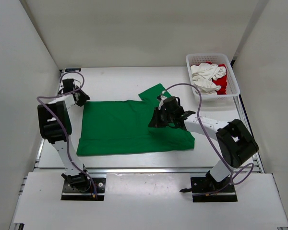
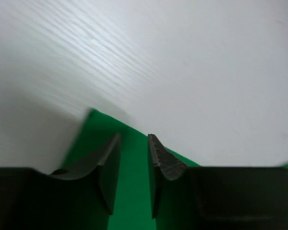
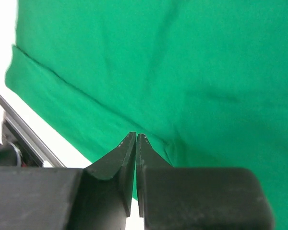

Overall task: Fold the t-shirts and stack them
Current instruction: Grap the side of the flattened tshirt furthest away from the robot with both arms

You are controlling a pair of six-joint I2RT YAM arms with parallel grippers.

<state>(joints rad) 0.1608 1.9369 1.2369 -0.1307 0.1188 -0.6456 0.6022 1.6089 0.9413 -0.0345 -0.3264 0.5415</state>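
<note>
Nearest me, the green t-shirt (image 1: 120,127) lies partly folded on the table (image 1: 115,79), my right fingers (image 3: 134,140) clenched empty over its right half. My left fingers (image 1: 82,98) stand released at its far-left corner. Beyond, the white t-shirt (image 1: 206,74) and the red t-shirt (image 1: 222,85) sit in the basket (image 1: 233,90).

Two slim robot arms, the left arm (image 1: 62,148) and right arm (image 1: 235,141), are built of white tubular links joined by bulky black joint housings, each standing on a black base plate (image 1: 83,188). A thin lilac cable (image 1: 199,103) loops loosely along each arm. The left hand (image 2: 134,139) and right hand (image 3: 136,136) each have two matte black fingers (image 2: 164,160) that taper to narrow tips, one showing a ridged inner face.
</note>
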